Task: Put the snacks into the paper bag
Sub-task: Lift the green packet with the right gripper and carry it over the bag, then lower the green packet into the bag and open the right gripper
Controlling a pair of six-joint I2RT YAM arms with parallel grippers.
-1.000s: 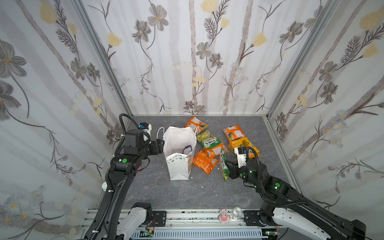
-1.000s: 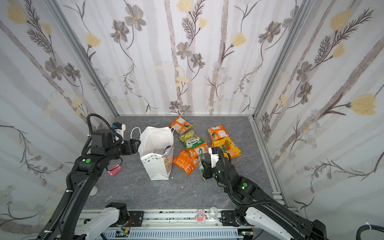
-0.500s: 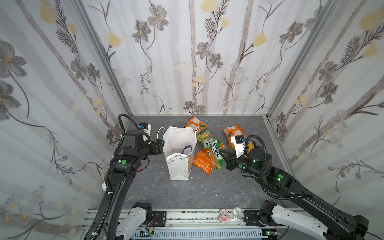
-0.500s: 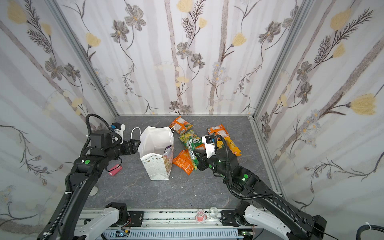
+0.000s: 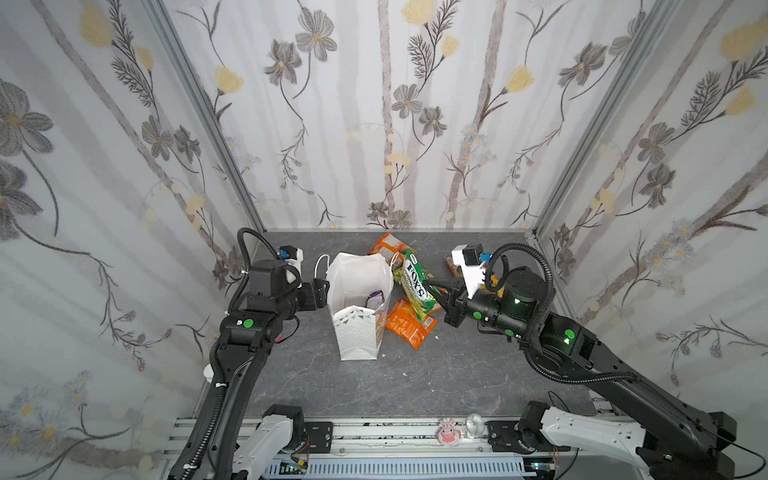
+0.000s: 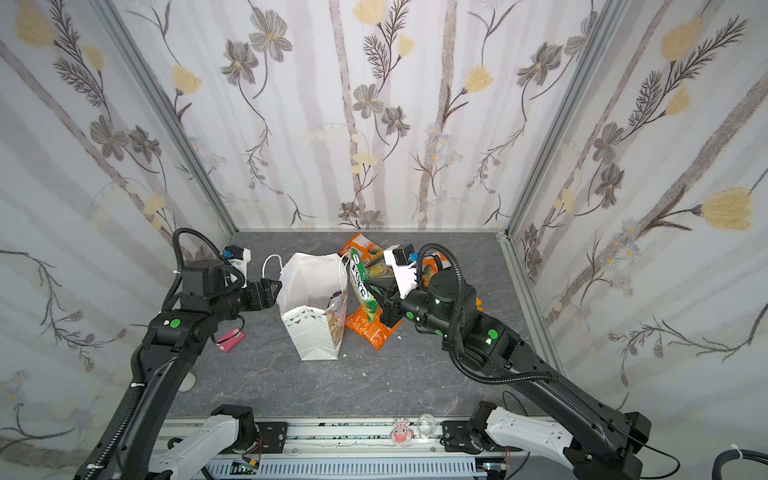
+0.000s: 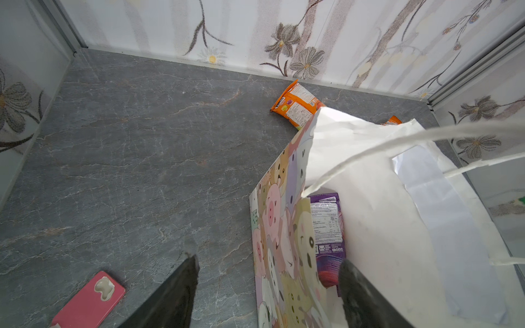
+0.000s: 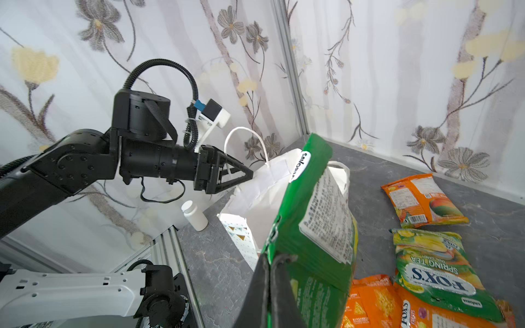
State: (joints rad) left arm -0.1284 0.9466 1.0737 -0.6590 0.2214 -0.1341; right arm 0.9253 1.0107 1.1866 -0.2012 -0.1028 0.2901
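Your right gripper [image 8: 272, 259] is clamped on the green packet [image 8: 309, 215], which sticks out past its fingertips, just beside the open mouth of the paper bag [image 5: 357, 332] (a purple packet [image 7: 326, 227] lies inside); your left gripper [image 7: 270, 261] has its jaws apart, astride the bag's wall

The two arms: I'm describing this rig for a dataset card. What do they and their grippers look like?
Both the left arm and the right arm are black with white base links, round green lights on the joints and black corrugated cable hoses. Each wrist carries a white camera bracket. The left gripper and the right gripper have black, tapering triangular fingers.
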